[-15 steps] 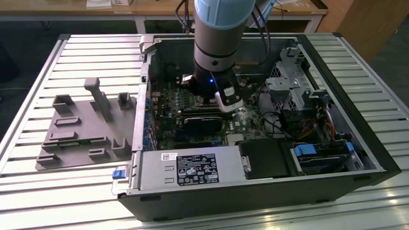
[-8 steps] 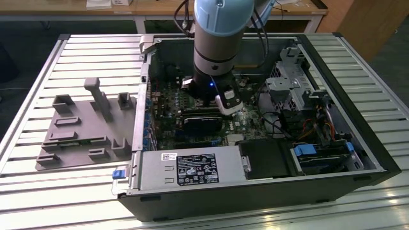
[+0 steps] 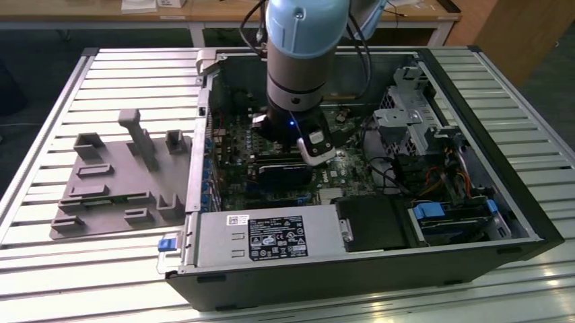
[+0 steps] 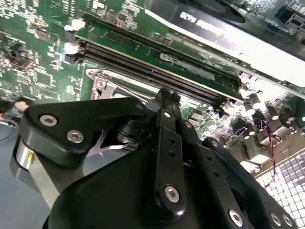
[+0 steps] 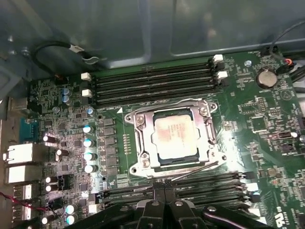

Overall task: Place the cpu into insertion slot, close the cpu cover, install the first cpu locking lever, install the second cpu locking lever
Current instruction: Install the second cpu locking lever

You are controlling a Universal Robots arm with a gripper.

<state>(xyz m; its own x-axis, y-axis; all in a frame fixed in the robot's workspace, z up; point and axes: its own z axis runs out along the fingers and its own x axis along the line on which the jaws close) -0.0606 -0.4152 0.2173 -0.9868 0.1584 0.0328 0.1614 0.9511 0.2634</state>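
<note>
The cpu, a pale silver square, lies flat in the insertion slot on the green motherboard. The cpu cover, a silvery frame, lies down around it, so the chip shows through the window. One thin locking lever slants along the socket edge nearest my gripper, its end close to the fingertips; whether they touch it I cannot tell. Another lever runs along the opposite edge. My gripper is shut with nothing seen between its fingers. In the exterior view the gripper reaches down inside the open computer case.
Black memory slots flank the socket on both sides. Capacitors stand beside it. A grey fixture tray lies on the slatted table at the exterior view's left. The power supply and drive cage bound the case interior.
</note>
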